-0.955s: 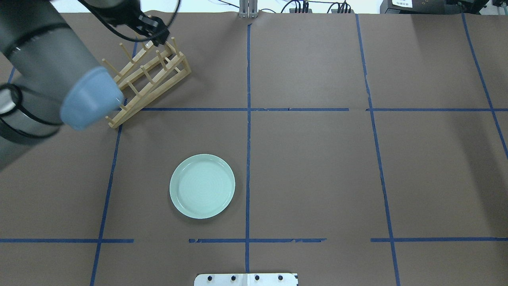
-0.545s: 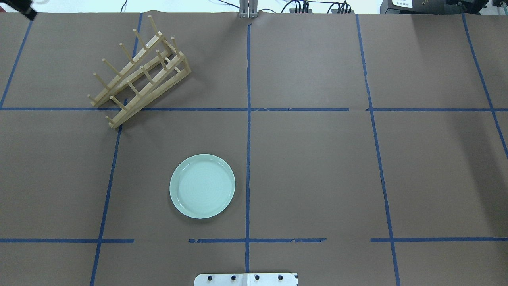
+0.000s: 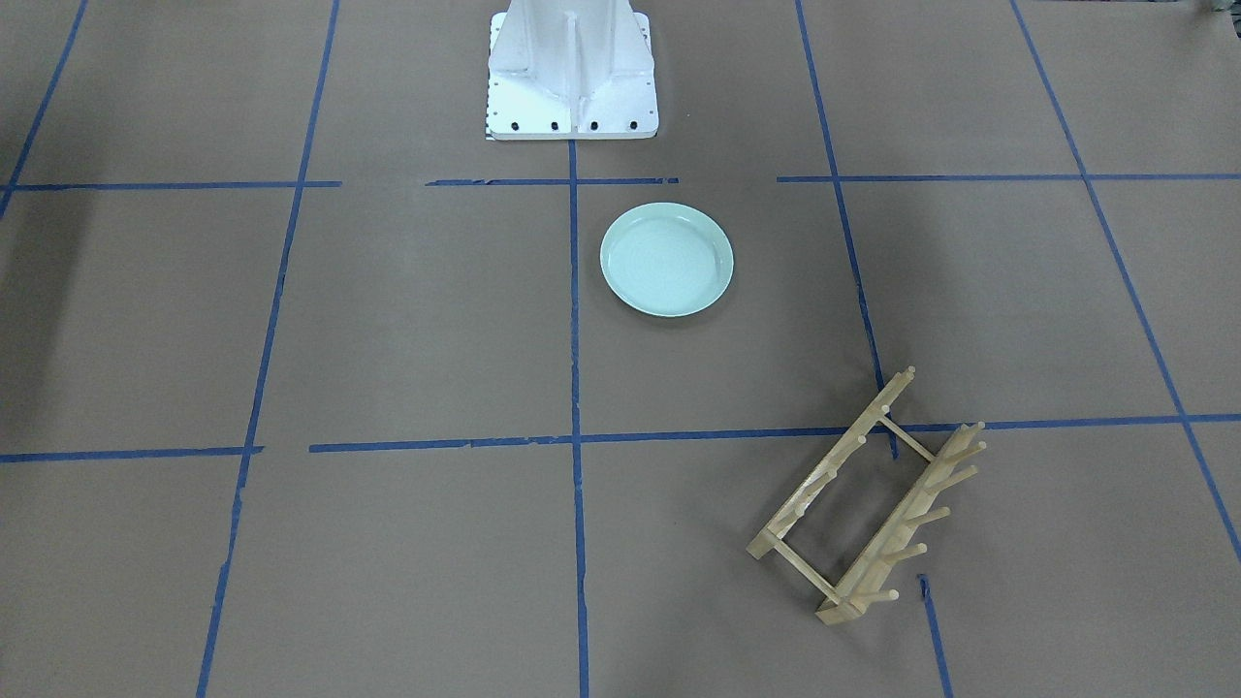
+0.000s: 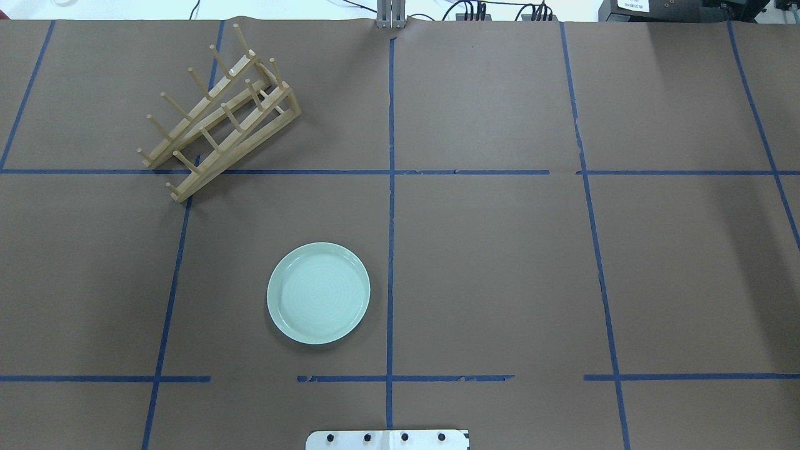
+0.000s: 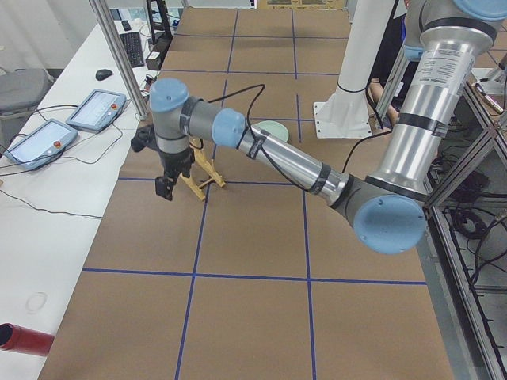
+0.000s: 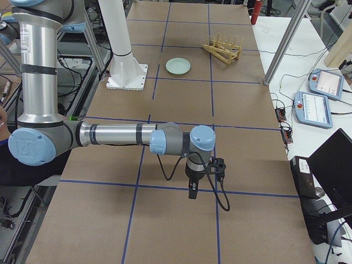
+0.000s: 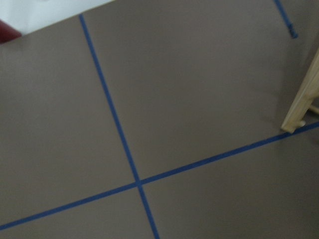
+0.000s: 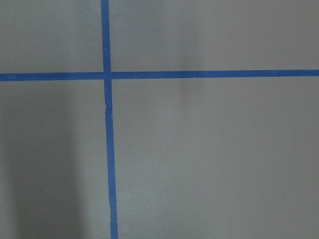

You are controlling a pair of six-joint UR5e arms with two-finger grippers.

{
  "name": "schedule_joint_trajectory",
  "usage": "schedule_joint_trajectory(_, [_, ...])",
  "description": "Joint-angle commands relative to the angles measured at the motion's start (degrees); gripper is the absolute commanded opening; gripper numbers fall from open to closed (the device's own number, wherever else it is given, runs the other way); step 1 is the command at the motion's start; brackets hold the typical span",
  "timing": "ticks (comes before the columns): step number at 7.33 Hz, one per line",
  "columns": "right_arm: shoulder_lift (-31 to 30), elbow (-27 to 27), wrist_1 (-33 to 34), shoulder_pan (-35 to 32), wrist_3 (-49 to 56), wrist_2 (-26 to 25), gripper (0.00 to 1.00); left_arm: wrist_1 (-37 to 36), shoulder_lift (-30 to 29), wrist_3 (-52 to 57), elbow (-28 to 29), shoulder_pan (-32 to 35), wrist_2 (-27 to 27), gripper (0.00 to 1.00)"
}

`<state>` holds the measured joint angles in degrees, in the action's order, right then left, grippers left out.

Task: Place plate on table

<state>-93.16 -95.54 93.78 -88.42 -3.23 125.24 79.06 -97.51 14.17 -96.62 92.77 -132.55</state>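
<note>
The pale mint-green plate (image 4: 319, 293) lies flat on the brown table (image 4: 500, 262), left of the centre tape line and in front of the robot base; it also shows in the front-facing view (image 3: 666, 259) and both side views (image 5: 273, 131) (image 6: 178, 66). No gripper touches it. My left gripper (image 5: 164, 188) hangs over the table just beyond the wooden rack, at the table's left end. My right gripper (image 6: 191, 192) hangs low over the table's right end. Both show only in side views, and both are open.
The wooden peg rack (image 4: 219, 115) stands slanted at the far left, without any plate in it; its corner shows in the left wrist view (image 7: 301, 99). The white robot base (image 3: 570, 68) is behind the plate. Teach pendants (image 5: 95, 111) lie on a side bench.
The left arm, which covered the rack's left end one second ago, has swung out of the overhead view to the left. Plate and rack have not moved.
</note>
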Motion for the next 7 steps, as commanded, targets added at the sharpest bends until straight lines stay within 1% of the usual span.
schedule_joint_trajectory(1, [0.0,0.0,0.0,-0.1,0.0,0.0,1.00,0.1,5.6,0.7,1.7,1.5,-0.3,1.00])
schedule_joint_trajectory(4, [0.0,0.0,0.0,0.0,0.0,0.0,1.00,3.2,5.3,0.0,6.2,1.3,-0.4,1.00])
schedule_joint_trajectory(5, [0.0,0.0,0.0,-0.1,0.0,0.0,1.00,3.5,5.4,-0.9,6.4,1.3,-1.3,1.00])
schedule_joint_trajectory(6, [0.0,0.0,0.0,0.0,0.0,0.0,1.00,4.3,5.5,-3.7,6.4,1.3,-4.5,1.00])
schedule_joint_trajectory(7, [0.0,0.0,0.0,0.0,0.1,0.0,1.00,5.4,5.4,-10.3,6.0,1.3,-6.0,1.00])
